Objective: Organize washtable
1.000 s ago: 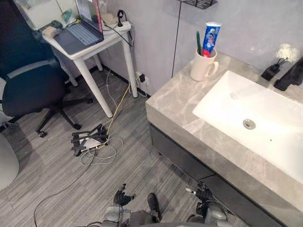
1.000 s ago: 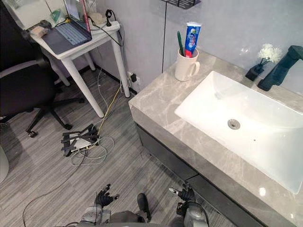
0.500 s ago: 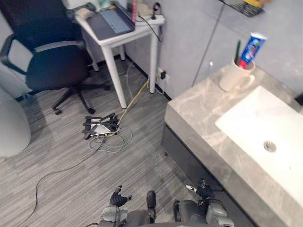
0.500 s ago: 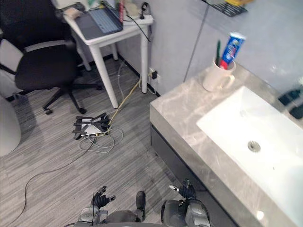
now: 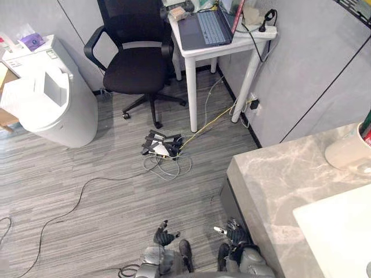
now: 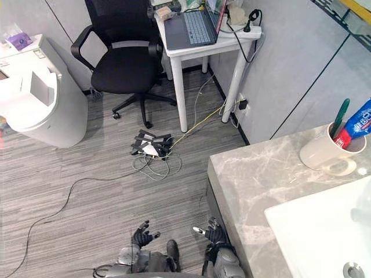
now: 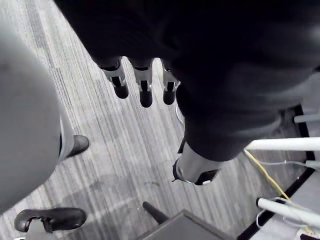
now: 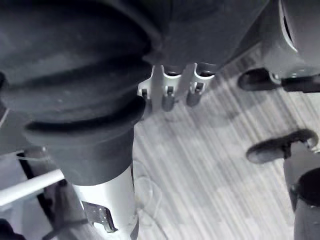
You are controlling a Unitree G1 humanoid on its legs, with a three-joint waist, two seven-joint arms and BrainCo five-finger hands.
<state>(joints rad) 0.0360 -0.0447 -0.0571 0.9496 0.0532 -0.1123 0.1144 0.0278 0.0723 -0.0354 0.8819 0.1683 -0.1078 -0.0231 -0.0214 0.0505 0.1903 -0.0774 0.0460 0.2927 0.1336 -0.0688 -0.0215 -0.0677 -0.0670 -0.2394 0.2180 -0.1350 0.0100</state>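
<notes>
Hanging over the floor (image 6: pixel 87 202), left robot hand (image 6: pixel 142 236) and right robot hand (image 6: pixel 211 234) are seen released, nothing grasped, as the desk (image 6: pixel 249 179) is judged out of reach. The mug (image 6: pixel 324 153) with toothpaste (image 6: pixel 359 124) is stood at the sink counter's back edge.

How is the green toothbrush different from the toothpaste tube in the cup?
The toothbrush is thin and green; the toothpaste tube is wide, blue with red at the bottom. The toothbrush stands left of the toothpaste tube. Both lean in the cream mug on the marble counter.
</notes>
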